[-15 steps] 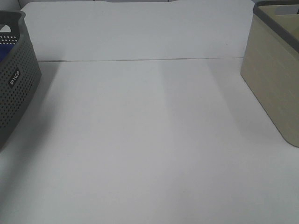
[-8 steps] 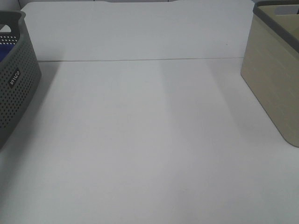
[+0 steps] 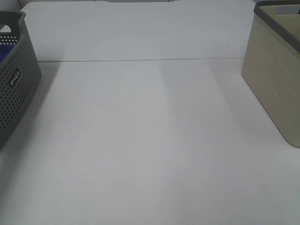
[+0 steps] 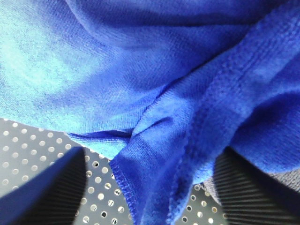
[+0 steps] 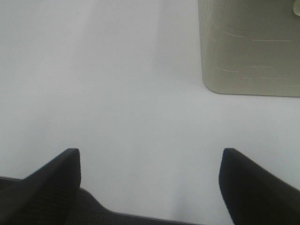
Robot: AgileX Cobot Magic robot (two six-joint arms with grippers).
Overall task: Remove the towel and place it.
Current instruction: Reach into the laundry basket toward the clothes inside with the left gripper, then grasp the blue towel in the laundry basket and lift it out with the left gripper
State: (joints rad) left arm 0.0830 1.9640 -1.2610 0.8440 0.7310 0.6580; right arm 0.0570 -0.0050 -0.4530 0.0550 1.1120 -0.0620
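Note:
The royal-blue plush towel point(image 4: 140, 75) fills the left wrist view, crumpled on the perforated floor of the grey basket point(image 4: 103, 201). My left gripper point(image 4: 150, 187) is open. Its dark fingers point(image 4: 47, 187) stand wide apart on either side of a hanging fold with a stitched hem. In the exterior high view only a sliver of the towel point(image 3: 3, 52) shows inside the grey basket point(image 3: 16, 89) at the left edge. My right gripper point(image 5: 150, 161) is open and empty above the bare white table point(image 5: 117, 84). Neither gripper shows in the exterior high view.
A beige basket with a grey rim point(image 3: 276, 79) stands at the right edge of the white table point(image 3: 150, 140); it also shows in the right wrist view point(image 5: 248, 47). A seam point(image 3: 140, 60) runs across the table at the back.

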